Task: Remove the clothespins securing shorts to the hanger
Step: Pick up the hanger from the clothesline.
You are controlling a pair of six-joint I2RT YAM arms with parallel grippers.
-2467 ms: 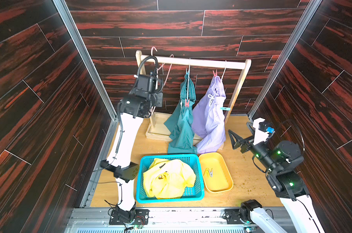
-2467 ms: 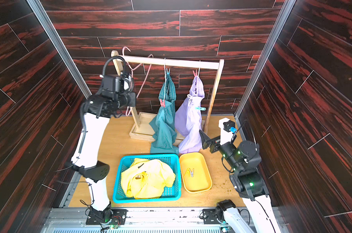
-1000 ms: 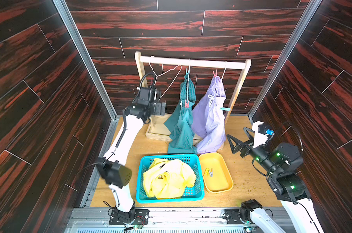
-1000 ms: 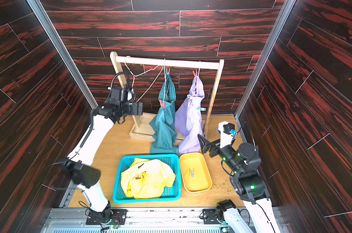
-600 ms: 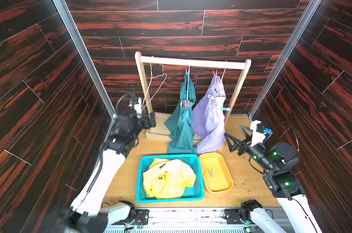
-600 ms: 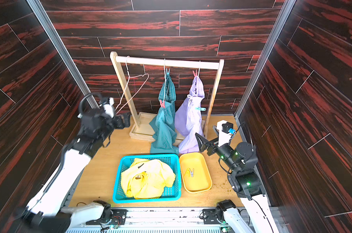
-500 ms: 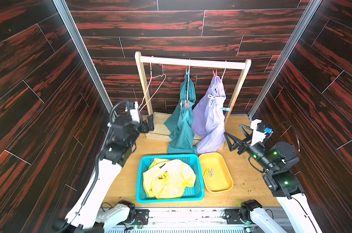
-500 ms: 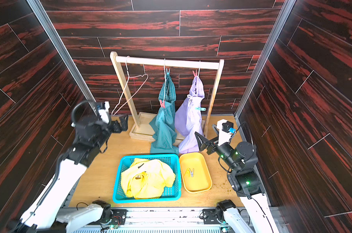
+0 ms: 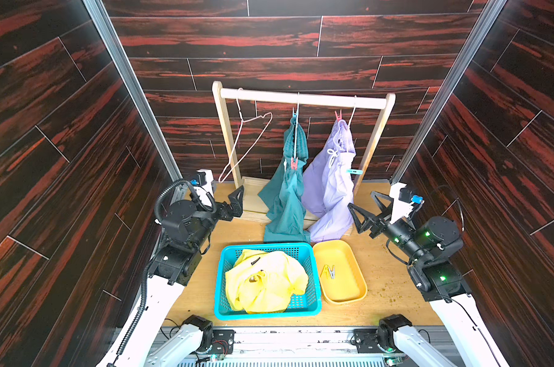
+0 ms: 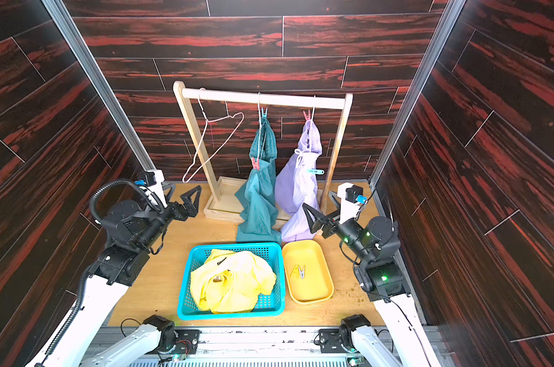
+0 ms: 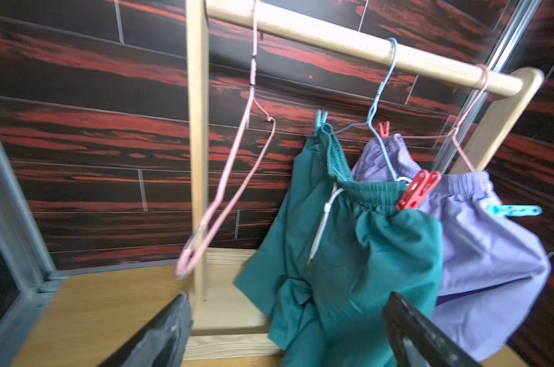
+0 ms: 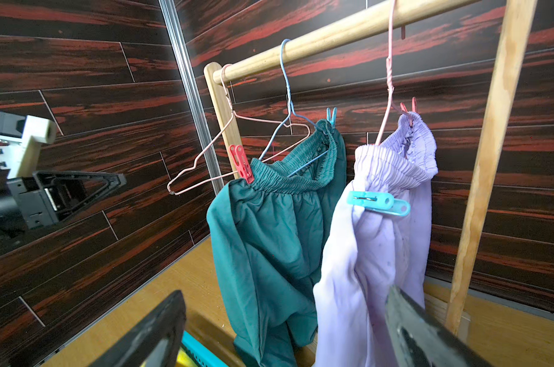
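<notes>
Dark teal shorts point(image 9: 285, 203) hang on a blue hanger, held by a blue clothespin point(image 9: 295, 112) at the top and a red clothespin point(image 11: 417, 190) lower down. Beside them, lavender shorts point(image 9: 329, 184) hang on a pink hanger under a red-pink clothespin point(image 9: 338, 116) and a light blue clothespin point(image 12: 377, 203). Yellow shorts point(image 9: 266, 279) lie in the blue basket point(image 9: 266, 313). One yellow and one grey clothespin rest in the yellow tray point(image 9: 345, 292). My left gripper point(image 9: 237, 203) is open and raised, left of the rack. My right gripper point(image 9: 361, 200) is open, close to the lavender shorts' lower right.
The wooden rack point(image 9: 301, 97) stands at the back on its base. An empty pink hanger point(image 9: 247, 143) hangs tilted at its left end. Dark panelled walls close in on both sides.
My left arm has drawn back at about the same height, its gripper now open. The empty hanger has swung. The right gripper has edged toward the lavender shorts.
</notes>
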